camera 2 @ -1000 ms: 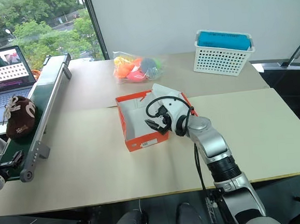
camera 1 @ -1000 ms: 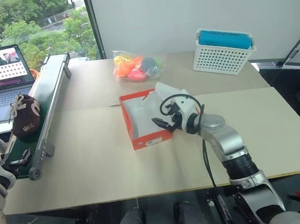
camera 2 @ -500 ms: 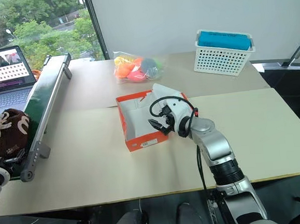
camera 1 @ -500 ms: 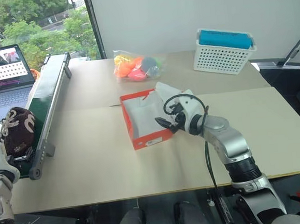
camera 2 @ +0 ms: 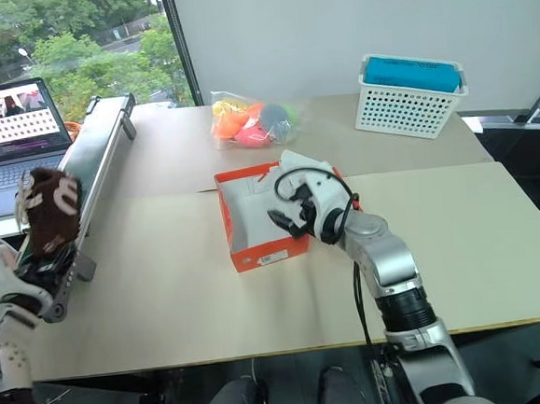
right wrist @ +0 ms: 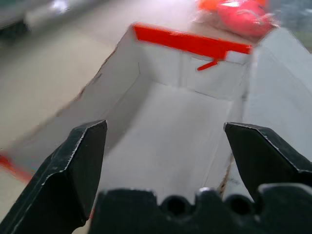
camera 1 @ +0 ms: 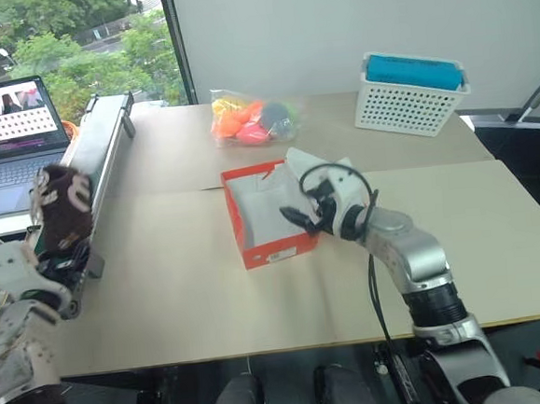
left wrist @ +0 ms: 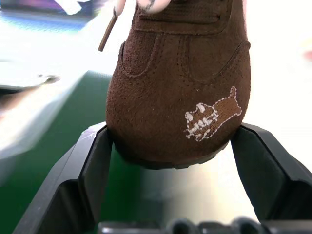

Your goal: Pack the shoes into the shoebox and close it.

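A: Left gripper (left wrist: 173, 146)?
B: Fingers clamped on a shoe (left wrist: 180, 83) — raised by the conveyor (camera 1: 97, 145).
A: Right gripper (right wrist: 168, 161)?
B: Fingers apart — over the open shoebox (camera 1: 255, 250) on the tabletop (camera 1: 184, 293).

In the left wrist view we lose the shoe (left wrist: 178, 92) past its laces at the picture's edge. Behind the shoe, the green belt (left wrist: 39, 141) blurs. The shoebox (camera 1: 267, 223) lid seems hidden behind the right gripper (camera 1: 293, 216).

We counted one brown shoe (camera 1: 62, 211), one open shoebox (camera 1: 238, 234), one bag of bright items (camera 1: 250, 120), one white mesh basket (camera 1: 407, 107), one laptop (camera 1: 11, 138) and two grippers.
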Robot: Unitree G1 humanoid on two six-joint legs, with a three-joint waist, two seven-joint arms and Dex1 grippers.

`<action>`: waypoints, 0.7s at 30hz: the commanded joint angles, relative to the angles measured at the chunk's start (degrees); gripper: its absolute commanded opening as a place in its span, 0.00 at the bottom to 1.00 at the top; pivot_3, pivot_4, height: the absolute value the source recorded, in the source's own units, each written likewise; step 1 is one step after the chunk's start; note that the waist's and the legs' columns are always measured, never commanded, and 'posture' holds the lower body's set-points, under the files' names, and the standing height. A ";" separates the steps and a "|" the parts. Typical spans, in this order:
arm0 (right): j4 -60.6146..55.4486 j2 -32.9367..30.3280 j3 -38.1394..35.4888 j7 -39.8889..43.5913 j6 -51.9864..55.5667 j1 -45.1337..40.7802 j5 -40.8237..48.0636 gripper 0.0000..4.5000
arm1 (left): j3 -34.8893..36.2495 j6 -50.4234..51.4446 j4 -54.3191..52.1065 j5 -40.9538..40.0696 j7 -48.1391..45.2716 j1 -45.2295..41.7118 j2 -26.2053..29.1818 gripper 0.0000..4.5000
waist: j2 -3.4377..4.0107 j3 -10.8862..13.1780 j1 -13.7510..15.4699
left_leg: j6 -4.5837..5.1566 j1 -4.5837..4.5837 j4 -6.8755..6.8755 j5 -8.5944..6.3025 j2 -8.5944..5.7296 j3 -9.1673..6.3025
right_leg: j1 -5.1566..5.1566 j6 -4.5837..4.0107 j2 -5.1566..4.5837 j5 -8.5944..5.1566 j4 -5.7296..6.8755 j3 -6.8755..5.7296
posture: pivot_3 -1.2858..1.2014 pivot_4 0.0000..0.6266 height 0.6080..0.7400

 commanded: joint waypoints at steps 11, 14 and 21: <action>1.22 12.13 -15.00 -17.22 19.81 -9.98 19.45 1.00 | -20.20 9.25 -16.25 -9.17 3.95 -7.42 -17.58 0.74 | 0.00 0.00 -0.73 | 0.11 0.06 0.01 -0.02 -0.11 0.20 | 0.05 0.04 0.13 0.02 0.04 0.37 | 0.52 0.24 1.00; 2.48 12.16 -17.75 -19.90 17.26 -10.78 20.69 1.00 | -22.14 10.88 -17.20 -10.91 2.83 -6.35 -18.50 0.74 | 0.01 0.00 -1.49 | 0.13 0.11 -0.01 -0.03 -0.03 0.29 | 0.04 0.05 0.22 0.02 0.04 0.44 | 0.52 0.24 1.00; 3.22 10.38 -21.27 -23.67 14.08 -13.41 23.60 1.00 | -23.92 12.73 -16.43 -11.13 0.93 -6.07 -16.94 0.74 | 0.03 0.00 -1.65 | 0.14 0.22 0.00 -0.03 0.17 0.42 | 0.08 0.03 0.46 0.03 0.07 0.52 | 0.52 0.24 1.00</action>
